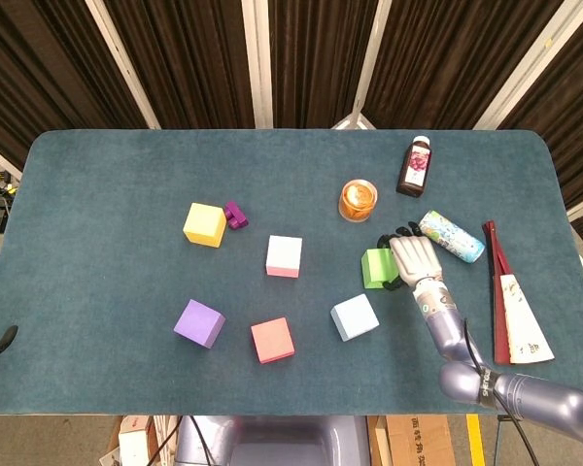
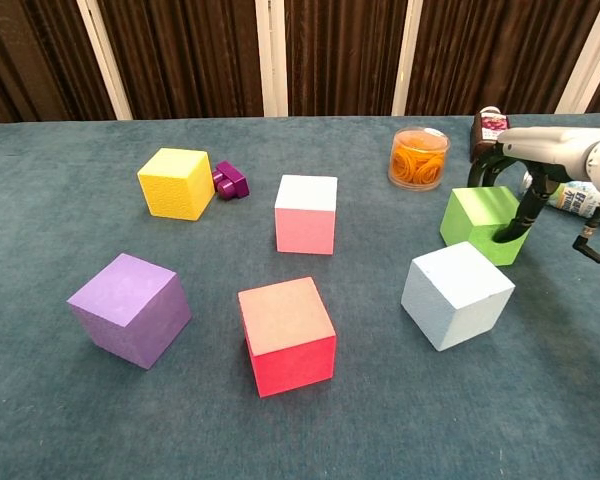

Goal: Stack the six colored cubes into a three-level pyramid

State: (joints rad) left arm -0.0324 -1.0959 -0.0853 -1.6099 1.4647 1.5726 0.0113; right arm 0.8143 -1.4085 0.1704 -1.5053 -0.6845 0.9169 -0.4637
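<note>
My right hand (image 1: 411, 257) (image 2: 528, 160) is wrapped over the green cube (image 1: 376, 269) (image 2: 477, 222), which sits on the table at the right. Its fingers (image 2: 477, 172) curl behind the cube's far edge and the thumb presses its right face. A light blue cube (image 1: 355, 316) (image 2: 457, 294) lies just in front of it. A pink cube (image 1: 284, 256) (image 2: 306, 214) is at the centre, a red cube (image 1: 272, 340) (image 2: 287, 335) and a purple cube (image 1: 199, 323) (image 2: 130, 308) are nearer, and a yellow cube (image 1: 205, 224) (image 2: 176, 183) is far left. The left hand just shows at the far left edge.
A small purple block (image 1: 236, 215) (image 2: 230, 181) touches the yellow cube. Behind the green cube stand an orange jar (image 1: 358, 200) (image 2: 419, 158) and a dark bottle (image 1: 416, 167). A patterned tube (image 1: 451, 236) and a folded fan (image 1: 515, 311) lie at the right edge.
</note>
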